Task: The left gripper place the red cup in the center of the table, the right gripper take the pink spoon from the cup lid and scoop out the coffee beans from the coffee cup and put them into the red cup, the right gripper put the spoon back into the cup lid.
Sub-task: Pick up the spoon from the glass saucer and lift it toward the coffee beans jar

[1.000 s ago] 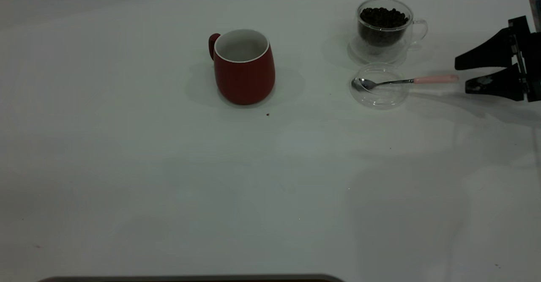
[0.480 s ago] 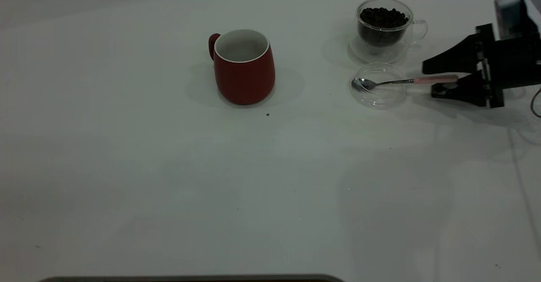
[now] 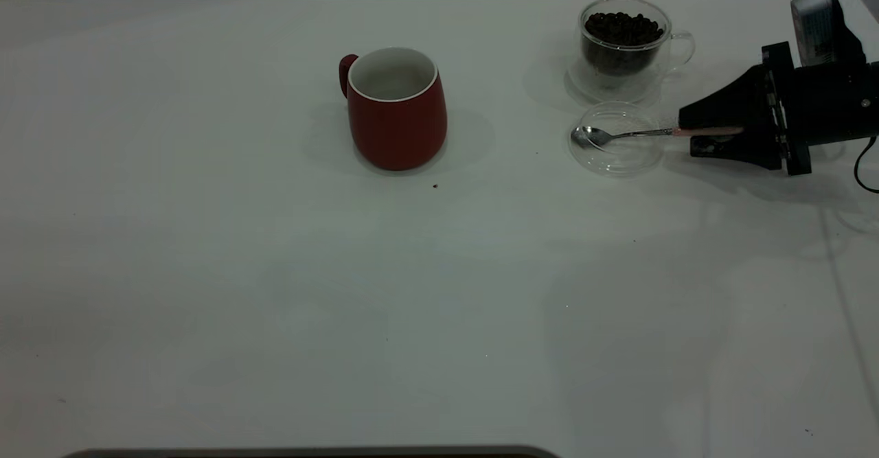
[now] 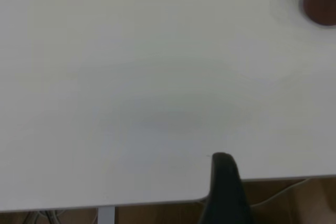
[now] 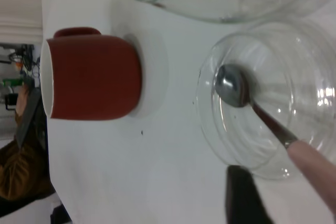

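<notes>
**Closing on the pink spoon handle**

Spreading across every view, the white table carries everything else, and the red cup serves as the landmark — it stands upright near the table's middle, handle toward the exterior view's left, white inside and holding nothing that can be made out. Well to the right of the red cup, at the table's right edge, the right gripper lies low over the surface, its two black fingers drawn close on either side of the pink spoon handle; whether they actually pinch it cannot be told. Right of the red cup and farther back stands the glass coffee cup, filled with dark coffee beans. Just in front of that, also right of the red cup, sits the clear cup lid, with the spoon's metal bowl resting inside it and the handle reaching out over its rim toward the gripper. A single dark speck lies just in front of the red cup. The left gripper is far from the red cup at the table's edge — only one dark finger shows, so its opening cannot be told.
</notes>
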`<state>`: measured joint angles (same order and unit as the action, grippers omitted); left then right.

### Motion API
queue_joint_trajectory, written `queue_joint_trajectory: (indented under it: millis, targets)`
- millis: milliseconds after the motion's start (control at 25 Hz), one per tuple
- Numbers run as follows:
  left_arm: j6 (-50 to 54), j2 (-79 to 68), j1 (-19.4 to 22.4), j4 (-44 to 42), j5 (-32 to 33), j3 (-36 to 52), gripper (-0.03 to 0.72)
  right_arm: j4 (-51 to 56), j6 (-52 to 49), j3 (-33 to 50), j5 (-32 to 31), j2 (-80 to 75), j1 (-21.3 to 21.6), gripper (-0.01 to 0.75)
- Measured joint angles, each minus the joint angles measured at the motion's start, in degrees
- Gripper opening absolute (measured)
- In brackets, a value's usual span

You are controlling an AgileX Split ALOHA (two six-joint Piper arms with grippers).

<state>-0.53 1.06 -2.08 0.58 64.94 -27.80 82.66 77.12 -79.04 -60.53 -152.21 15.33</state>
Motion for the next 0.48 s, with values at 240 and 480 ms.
queue_joint_trajectory:
  millis: [240, 480]
  targets:
    - [0.00, 0.00, 0.00, 0.00, 0.00, 0.00, 0.587, -0.18, -0.95, 0.00, -0.75, -0.06, 0.18, 0.095]
    - [0.00, 0.00, 0.00, 0.00, 0.00, 0.00, 0.587, -3.61, -1.65, 0.00, -1.50, 2.49, 3.35, 0.096]
